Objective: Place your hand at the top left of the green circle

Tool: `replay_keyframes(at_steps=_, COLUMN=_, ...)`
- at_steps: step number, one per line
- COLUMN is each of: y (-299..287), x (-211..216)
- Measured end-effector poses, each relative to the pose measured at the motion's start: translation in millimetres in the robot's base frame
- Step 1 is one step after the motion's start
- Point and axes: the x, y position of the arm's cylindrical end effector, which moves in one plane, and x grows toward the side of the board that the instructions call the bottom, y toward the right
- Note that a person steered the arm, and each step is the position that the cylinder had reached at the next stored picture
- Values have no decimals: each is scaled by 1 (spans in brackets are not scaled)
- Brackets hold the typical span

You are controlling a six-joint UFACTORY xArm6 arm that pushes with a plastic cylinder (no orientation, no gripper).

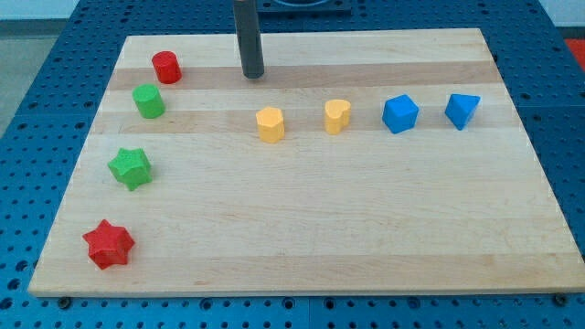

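The green circle block [148, 100] sits near the board's upper left. A red circle block [166, 67] stands just above and to its right, close but apart. My tip [253, 75] is the lower end of a dark rod coming down from the view's top. It rests on the board well to the right of the green circle and slightly higher in the view. It touches no block.
A green star [131, 168] and a red star [109, 244] lie down the left side. Two yellow blocks [270, 125] [336, 116] sit mid-board. A blue block [400, 113] and a blue triangular block [462, 111] sit at the right. The wooden board [302, 228] lies on a blue pegboard.
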Motion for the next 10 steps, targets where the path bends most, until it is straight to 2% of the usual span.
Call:
replay_keyframes(at_steps=1, y=-33, x=16)
replay_keyframes(at_steps=2, y=-35, x=16)
replay_keyframes(at_steps=3, y=-90, x=16)
replay_keyframes(at_steps=4, y=-111, x=17)
replay_keyframes(at_steps=7, y=-133, x=24)
replay_keyframes(at_steps=9, y=-182, x=24)
replay_keyframes(at_steps=10, y=-182, x=27)
